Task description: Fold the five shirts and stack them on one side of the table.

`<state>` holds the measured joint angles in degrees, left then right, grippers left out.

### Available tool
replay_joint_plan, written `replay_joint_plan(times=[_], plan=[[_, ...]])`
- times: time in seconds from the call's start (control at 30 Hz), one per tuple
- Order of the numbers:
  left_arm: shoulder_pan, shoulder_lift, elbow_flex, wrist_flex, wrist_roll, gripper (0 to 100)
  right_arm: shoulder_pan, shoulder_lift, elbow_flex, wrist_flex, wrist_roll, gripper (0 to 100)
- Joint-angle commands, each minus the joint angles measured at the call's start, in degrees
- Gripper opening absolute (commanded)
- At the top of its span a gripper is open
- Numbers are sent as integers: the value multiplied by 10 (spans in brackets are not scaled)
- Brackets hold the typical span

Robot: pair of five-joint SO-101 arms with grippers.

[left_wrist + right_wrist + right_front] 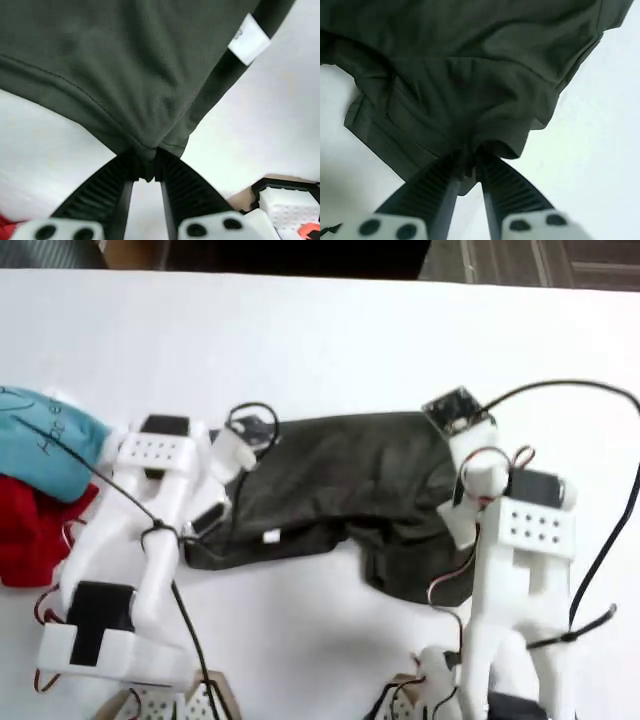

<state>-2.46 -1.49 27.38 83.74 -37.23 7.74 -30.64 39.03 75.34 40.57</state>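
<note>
Now, surface [320,340]: white, with both arms at its near edge.
Shirt [350,475]: dark, rumpled, spread across the middle between the arms; its near edge is bunched.
Pile: teal shirt [45,440] and red shirt [30,520] heaped at the left edge.
Left claw [146,167]: clenched on the hem, near the tag [248,40].
Right claw [470,160]: clenched on a bunched fold.
Advice: I'd lift both ends level, draw the cloth taut, lay near edge over far, then let go.
</note>
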Motion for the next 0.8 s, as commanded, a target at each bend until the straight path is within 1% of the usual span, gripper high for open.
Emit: replay_joint_plan(times=[0.0,0.17,0.37,0.57,0.67,0.77], plan=[[4,-4,43,-38,-6,25,7,-32,40,-36,4,20],[0,-4,91,-76,-6,25,7,-34,87,-65,4,20],[1,-4,91,-90,-6,25,4,-38,86,-58,4,20],[0,-4,92,-101,-5,25,7,-59,39,31,4,20],[-4,-4,94,-119,-2,25,2,-121,47,63,4,20],[-9,-3,94,-124,-1,25,-16,-202,84,94,4,20]])
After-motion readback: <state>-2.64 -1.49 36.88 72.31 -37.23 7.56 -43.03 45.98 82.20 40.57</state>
